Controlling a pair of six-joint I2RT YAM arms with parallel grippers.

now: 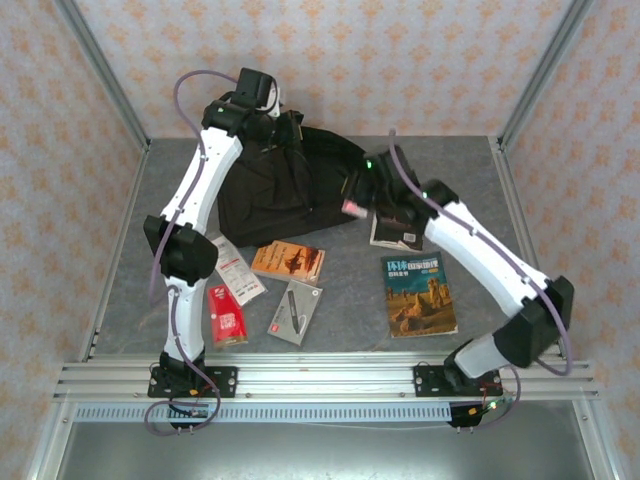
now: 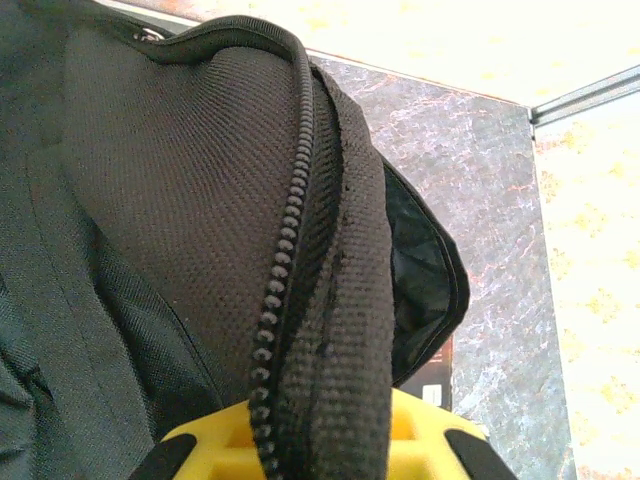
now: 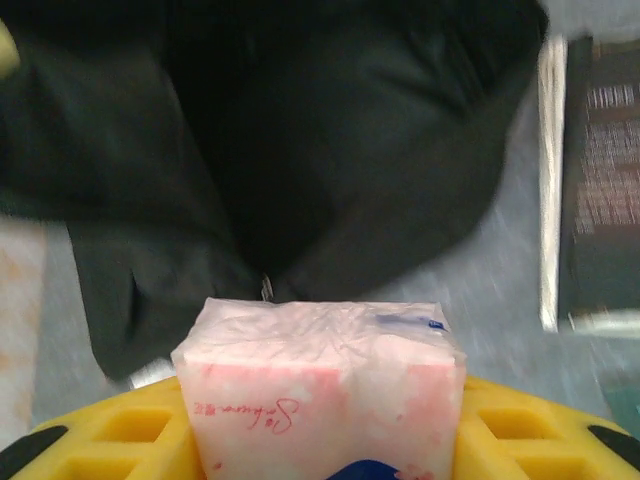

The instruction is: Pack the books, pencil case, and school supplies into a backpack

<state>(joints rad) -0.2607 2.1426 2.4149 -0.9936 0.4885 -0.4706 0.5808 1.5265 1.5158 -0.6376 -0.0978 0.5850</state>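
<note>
backpack [image 2: 180, 200] zip edge is pinched in the left hand [image 2: 320, 452]; right hand [image 3: 320, 445] grips a pink-white packet [image 3: 320, 370] just before the dark opening.

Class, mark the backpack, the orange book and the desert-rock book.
backpack [image 1: 275, 195], top view, front fabric panel.
orange book [image 1: 288, 261], top view, cover middle.
desert-rock book [image 1: 420, 298], top view, cover middle.

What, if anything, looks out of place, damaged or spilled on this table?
Nothing looks spilled or damaged. The large black fabric backpack lies slumped, its zip edge pinched by the left hand. The right hand holds a pink-and-white plastic-wrapped packet in front of it. That suits packing under way.
</note>
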